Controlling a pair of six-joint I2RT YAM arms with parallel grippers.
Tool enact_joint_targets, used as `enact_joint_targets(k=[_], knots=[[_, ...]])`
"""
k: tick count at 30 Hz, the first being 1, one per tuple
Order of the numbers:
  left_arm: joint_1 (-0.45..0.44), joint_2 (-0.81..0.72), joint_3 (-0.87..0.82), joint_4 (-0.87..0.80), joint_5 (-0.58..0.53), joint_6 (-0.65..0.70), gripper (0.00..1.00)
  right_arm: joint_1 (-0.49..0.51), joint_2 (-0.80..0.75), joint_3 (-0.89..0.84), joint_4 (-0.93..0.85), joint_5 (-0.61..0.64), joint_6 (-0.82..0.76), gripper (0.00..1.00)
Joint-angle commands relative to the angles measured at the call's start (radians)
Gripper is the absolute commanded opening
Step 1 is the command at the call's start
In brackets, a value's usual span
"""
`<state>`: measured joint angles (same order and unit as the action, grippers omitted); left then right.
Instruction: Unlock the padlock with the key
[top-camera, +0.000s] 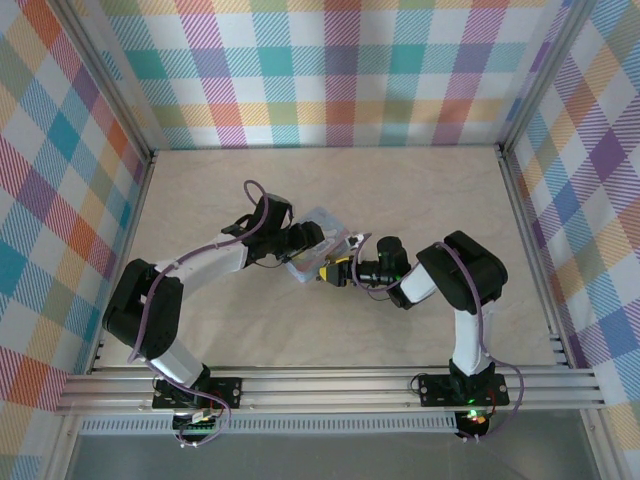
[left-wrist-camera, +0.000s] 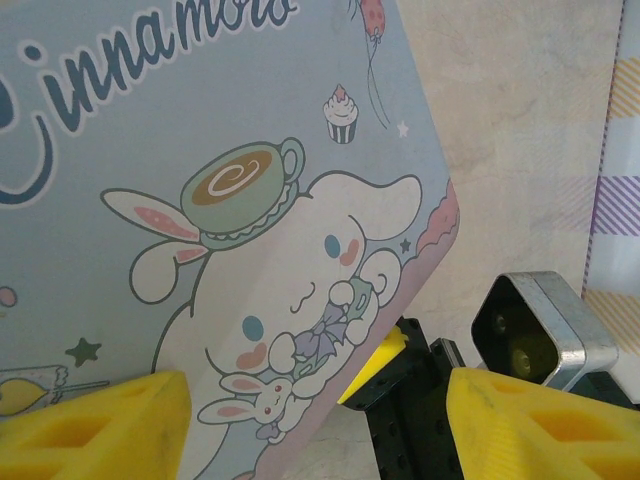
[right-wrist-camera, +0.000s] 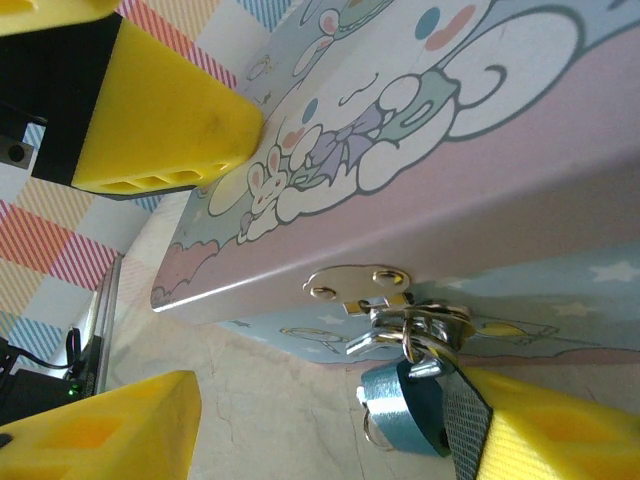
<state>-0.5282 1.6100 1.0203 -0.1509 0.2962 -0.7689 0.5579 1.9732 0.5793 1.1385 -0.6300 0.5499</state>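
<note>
Padlock (right-wrist-camera: 395, 410) — beneath tin (right-wrist-camera: 520, 200) front edge

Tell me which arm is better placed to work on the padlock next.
Right, probably. The right gripper has the padlock, hanging from the hasp of the tin, beside one fingertip; the left gripper faces the tin's printed lid instead.

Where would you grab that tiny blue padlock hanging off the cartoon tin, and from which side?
Probably the padlock's teal body, pinched across the two flat faces, not the thin shackle. It dangles from the hasp on the tin's side wall, free underneath, so coming from that side and below, where the right tool is open, looks easiest.
</note>
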Motion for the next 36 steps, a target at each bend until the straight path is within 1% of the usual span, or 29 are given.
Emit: enact_joint_targets(k=[1,12,16,20,36], knots=[[-0.004,0.048,0.002,-0.033,-0.032,0.022,0.69,0.011,0.025,0.014,0.088,-0.047,0.019,0.65],[-0.004,0.050,0.000,-0.030,-0.031,0.020,0.69,0.011,0.058,0.004,0.223,-0.022,0.077,0.65],[-0.004,0.049,-0.001,-0.031,-0.031,0.020,0.69,0.011,0.057,-0.002,0.248,-0.025,0.090,0.59],[-0.004,0.050,-0.005,-0.027,-0.031,0.020,0.69,0.011,0.060,-0.015,0.264,-0.025,0.088,0.55],[-0.004,0.050,-0.013,-0.018,-0.031,0.014,0.68,0.011,0.027,-0.025,0.268,-0.040,0.082,0.46]])
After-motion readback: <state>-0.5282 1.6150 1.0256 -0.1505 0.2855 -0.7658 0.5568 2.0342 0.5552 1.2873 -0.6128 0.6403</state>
